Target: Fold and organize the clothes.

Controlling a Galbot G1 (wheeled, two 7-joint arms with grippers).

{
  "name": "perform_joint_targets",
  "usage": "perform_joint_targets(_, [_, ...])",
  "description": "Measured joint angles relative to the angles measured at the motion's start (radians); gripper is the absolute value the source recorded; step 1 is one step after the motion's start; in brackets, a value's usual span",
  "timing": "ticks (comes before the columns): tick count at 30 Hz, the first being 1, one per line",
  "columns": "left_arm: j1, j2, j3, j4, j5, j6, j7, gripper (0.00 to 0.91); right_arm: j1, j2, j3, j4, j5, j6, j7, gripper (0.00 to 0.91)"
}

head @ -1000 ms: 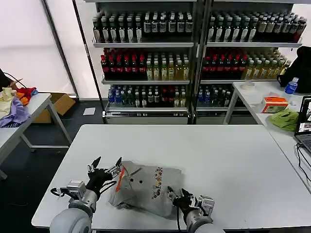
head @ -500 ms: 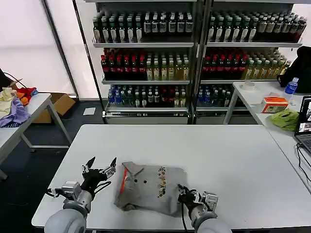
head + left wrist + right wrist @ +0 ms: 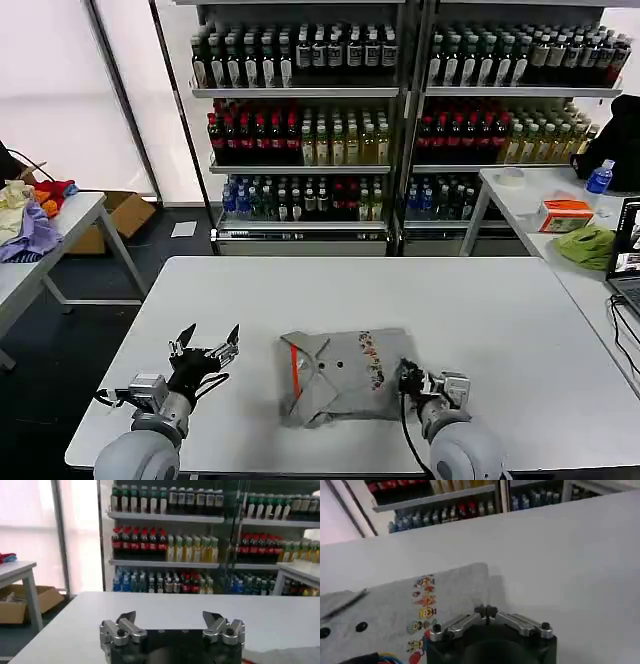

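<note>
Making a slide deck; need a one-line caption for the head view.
Folded grey T-shirt on white table, open left gripper beside it, shut right gripper at its edge.

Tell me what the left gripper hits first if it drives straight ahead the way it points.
Probably nothing near: the open left gripper points across bare white table toward the bottle shelves; the folded grey T-shirt lies off to its side.

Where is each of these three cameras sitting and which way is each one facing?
Head view: on the head, looking forward and down at the table, T-shirt, shelves; left gripper and right gripper show.
Left wrist view: on the left wrist, facing across the table to the shelves; its open gripper shows.
Right wrist view: on the right wrist, above the T-shirt's edge; its shut gripper shows.
All three share the table and shelves.
</note>
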Motion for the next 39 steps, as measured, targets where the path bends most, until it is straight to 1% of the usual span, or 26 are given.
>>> perform_joint_targets(4, [0.006, -0.001, -0.002, 0.002, 0.001, 0.001, -0.002, 0.907, -0.017, -0.001, 0.020, 0.018, -0.049, 0.000, -0.031, 0.907])
perform_joint_targets(10, [0.011, -0.012, 0.005, -0.002, 0.006, 0.010, -0.004, 0.907, -0.035, 0.010, 0.014, 0.114, -0.146, 0.000, -0.040, 0.907])
perform_joint_targets(15, [0.023, -0.017, 0.007, -0.011, 0.010, 0.011, -0.004, 0.907, -0.046, 0.013, -0.042, 0.154, -0.270, 0.001, -0.066, 0.907])
perform_joint_targets(18, [0.032, -0.017, 0.000, -0.016, 0.010, 0.011, -0.004, 0.907, -0.058, 0.005, -0.093, 0.161, -0.324, -0.001, -0.071, 0.907])
perform_joint_targets(21, [0.039, -0.021, -0.002, -0.019, 0.012, 0.011, -0.004, 0.907, -0.070, -0.003, -0.127, 0.163, -0.339, -0.001, -0.063, 0.907])
perform_joint_targets(25, [0.046, -0.028, 0.002, -0.017, 0.017, 0.011, -0.004, 0.907, -0.071, -0.002, -0.150, 0.163, -0.317, -0.001, -0.039, 0.907])
perform_joint_targets(28, [0.047, -0.030, 0.004, -0.014, 0.020, 0.011, -0.004, 0.907, -0.067, 0.001, -0.157, 0.155, -0.313, -0.001, -0.031, 0.907])
perform_joint_targets(39, [0.056, -0.037, 0.001, -0.013, 0.022, 0.011, -0.003, 0.907, -0.049, 0.007, -0.208, 0.107, -0.394, 0.000, -0.051, 0.907])
